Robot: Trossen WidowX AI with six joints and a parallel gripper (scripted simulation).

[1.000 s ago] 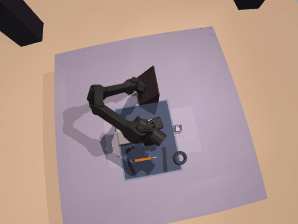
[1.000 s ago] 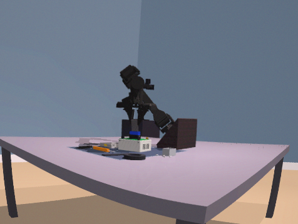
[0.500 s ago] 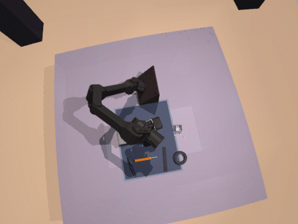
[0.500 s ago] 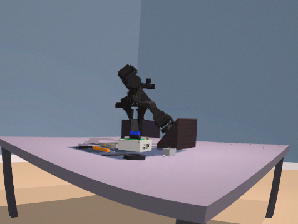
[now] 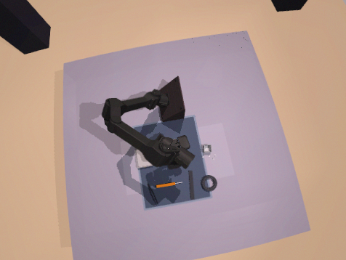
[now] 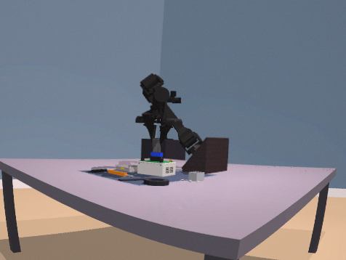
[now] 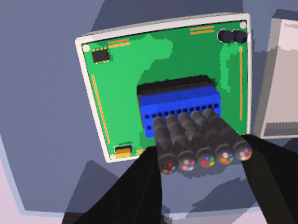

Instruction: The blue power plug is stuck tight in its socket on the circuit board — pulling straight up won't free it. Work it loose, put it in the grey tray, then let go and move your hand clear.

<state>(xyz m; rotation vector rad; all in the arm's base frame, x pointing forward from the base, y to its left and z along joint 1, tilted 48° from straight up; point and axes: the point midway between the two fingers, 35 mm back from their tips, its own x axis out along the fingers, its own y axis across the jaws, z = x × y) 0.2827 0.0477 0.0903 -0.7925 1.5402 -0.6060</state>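
The blue plug (image 6: pixel 156 154) (image 7: pixel 180 98) sits at the black socket (image 6: pixel 157 159) (image 7: pixel 175 86) on the green circuit board (image 7: pixel 117 90). How deep it sits I cannot tell. Its several dark grey cables rise from its top. My gripper (image 6: pixel 158 139) (image 7: pixel 198 149) is shut on these cables above the plug, a finger on either side; in the top view the arm hides it. The grey tray (image 5: pixel 144 160) (image 7: pixel 265 87) lies beside the board, partly out of the wrist view and partly covered by the arm in the top view.
An orange screwdriver (image 5: pixel 166 185) (image 6: pixel 117 173), a dark bar (image 5: pixel 191 185) and a black ring (image 5: pixel 208 183) (image 6: pixel 157 181) lie near the front. A small clear box (image 5: pixel 206 148) (image 6: pixel 196 176) stands beside the blue mat (image 5: pixel 201 192). A dark block (image 5: pixel 176 98) (image 6: pixel 217 156) stands behind.
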